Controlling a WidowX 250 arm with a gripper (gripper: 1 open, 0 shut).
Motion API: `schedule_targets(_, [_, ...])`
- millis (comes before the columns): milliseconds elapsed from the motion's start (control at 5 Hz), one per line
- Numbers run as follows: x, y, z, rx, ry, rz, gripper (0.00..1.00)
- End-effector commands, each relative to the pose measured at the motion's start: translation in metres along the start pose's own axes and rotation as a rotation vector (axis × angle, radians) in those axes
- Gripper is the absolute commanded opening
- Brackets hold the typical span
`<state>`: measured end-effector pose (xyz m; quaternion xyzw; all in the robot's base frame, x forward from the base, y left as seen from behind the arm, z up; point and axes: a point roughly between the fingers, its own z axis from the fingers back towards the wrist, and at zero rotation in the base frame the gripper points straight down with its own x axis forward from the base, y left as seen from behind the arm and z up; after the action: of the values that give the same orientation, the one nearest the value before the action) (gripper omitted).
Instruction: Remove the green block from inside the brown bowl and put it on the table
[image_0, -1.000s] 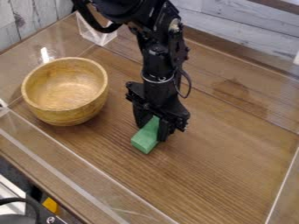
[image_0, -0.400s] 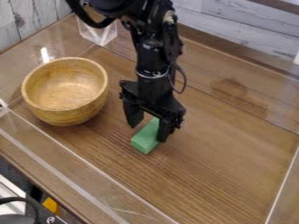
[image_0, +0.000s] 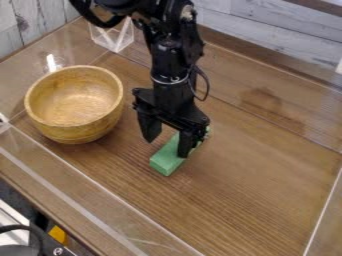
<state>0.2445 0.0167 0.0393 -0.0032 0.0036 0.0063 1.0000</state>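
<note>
The green block (image_0: 167, 160) lies flat on the table (image_0: 254, 200), to the right of the brown bowl (image_0: 75, 102) and outside it. The bowl is empty, its pale wooden inside fully in view. My gripper (image_0: 168, 137) is down at the block's far end, open, with its black fingers spread and the block between them. The fingers are not gripping the block. The black arm rises from the gripper toward the top of the picture.
Clear acrylic walls (image_0: 80, 205) edge the table at the front and left. A clear stand (image_0: 112, 38) sits at the back behind the arm. A black device with yellow marks (image_0: 40, 240) shows at the bottom left corner.
The gripper opened, let go of the green block and rose a little. The block stays on the table where it was set down.
</note>
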Motion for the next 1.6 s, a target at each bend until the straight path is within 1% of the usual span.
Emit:
schedule_targets(0, [0.011,0.018,0.011,0.002,-0.077,-0.043,1.0])
schedule_targets(200, [0.013,0.032,0.003,0.001,-0.087,-0.088,0.0])
schedule_targets(600, [0.016,0.033,0.013,-0.014,-0.101,-0.125,0.0])
schedule_targets(800, [0.025,0.038,0.013,-0.022,-0.11,-0.118,0.0])
schedule_targets(1000, [0.033,0.04,0.008,-0.026,-0.117,-0.115,0.0])
schedule_targets(1400, [0.027,0.052,-0.004,-0.035,-0.121,-0.178,0.0])
